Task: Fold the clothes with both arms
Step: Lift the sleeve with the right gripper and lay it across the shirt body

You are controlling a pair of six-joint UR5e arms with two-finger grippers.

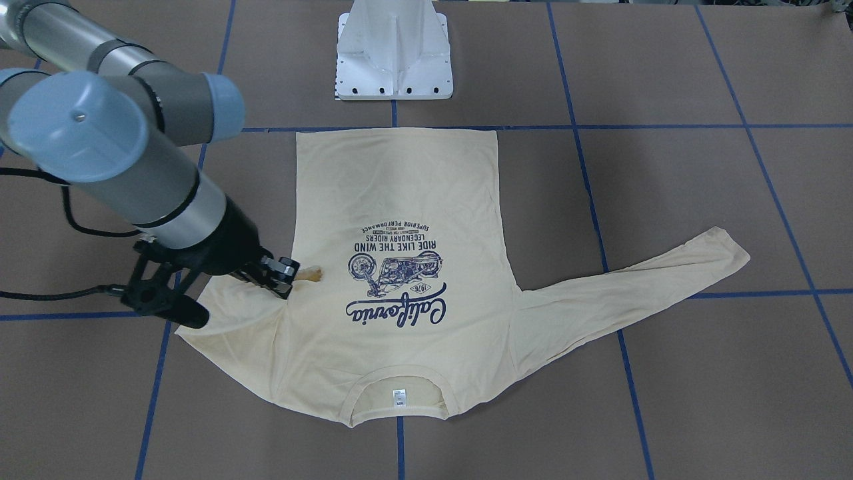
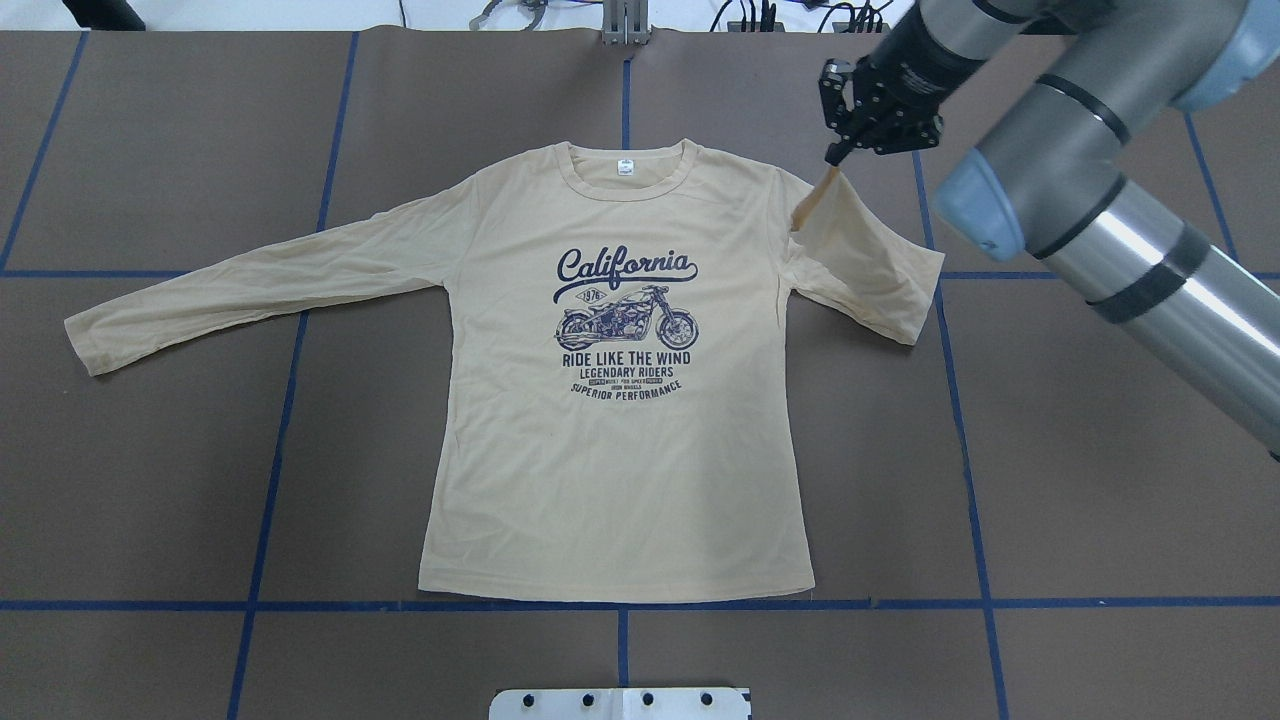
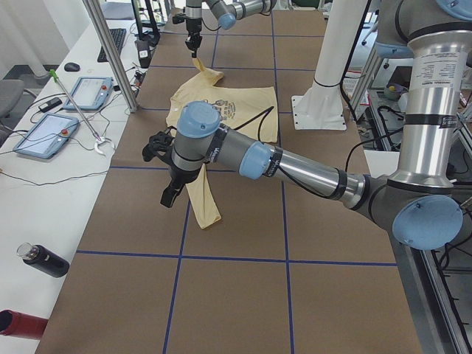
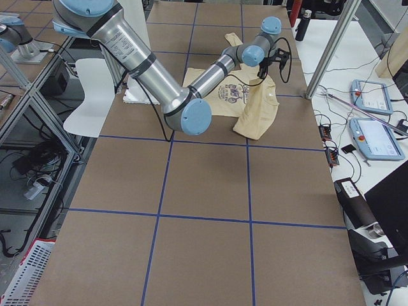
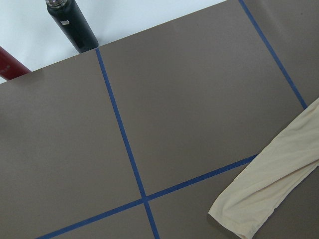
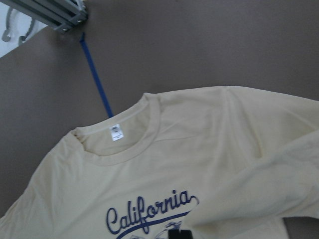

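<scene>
The pale cream-yellow T-shirt (image 2: pixel 620 450) lies flat with its print up and its neck label (image 2: pixel 624 167) at the far side. My right gripper (image 2: pixel 832 160) is shut on the cuff (image 2: pixel 822 190) of one sleeve and holds it lifted over the shoulder, so that sleeve is doubled back. The front-facing view shows the same gripper (image 1: pixel 293 275) pinching the cuff (image 1: pixel 311 273). The other sleeve (image 2: pixel 250 290) lies stretched out flat. My left gripper (image 3: pixel 168 193) hovers above that sleeve's outer part; I cannot tell whether it is open or shut. The left wrist view shows that sleeve's cuff (image 5: pixel 264 199).
The white pedestal base (image 2: pixel 620 703) stands just behind the shirt's hem. Blue tape lines cross the brown table. A black bottle (image 3: pixel 44 259), a red bottle (image 3: pixel 18 324), control tablets (image 3: pixel 44 133) and a metal post (image 3: pixel 110 51) stand along the far edge.
</scene>
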